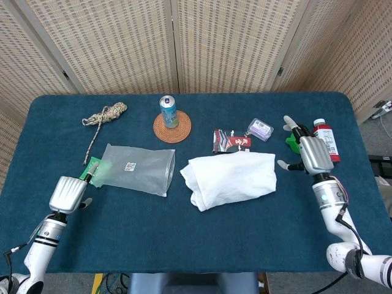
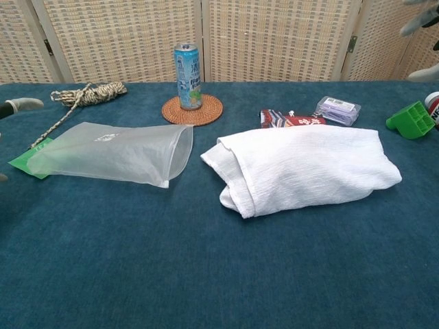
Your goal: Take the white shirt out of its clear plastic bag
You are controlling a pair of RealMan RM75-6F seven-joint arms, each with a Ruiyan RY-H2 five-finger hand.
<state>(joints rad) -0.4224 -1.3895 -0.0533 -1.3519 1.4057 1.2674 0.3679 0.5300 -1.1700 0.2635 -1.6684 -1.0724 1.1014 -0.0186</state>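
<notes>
The white shirt (image 1: pixel 229 179) (image 2: pixel 302 168) lies folded on the blue table, fully outside the clear plastic bag (image 1: pixel 135 169) (image 2: pixel 110 152). The empty bag lies flat to the shirt's left, mouth toward the shirt, with a small gap between them. My left hand (image 1: pixel 68 193) is off the bag's closed end at the table's left front, holding nothing; the chest view shows only a fingertip (image 2: pixel 20 105) of it. My right hand (image 1: pixel 311 153) hovers right of the shirt with fingers spread and empty; only its fingertips (image 2: pixel 420 19) enter the chest view.
A blue can (image 1: pixel 168 111) stands on a round woven coaster (image 1: pixel 173 128). A coiled rope (image 1: pixel 104 116) lies at back left. A snack packet (image 1: pixel 229 139), a purple pack (image 1: pixel 261 128), a green block (image 2: pixel 411 118) and a white-capped red bottle (image 1: pixel 323 139) sit near the right hand.
</notes>
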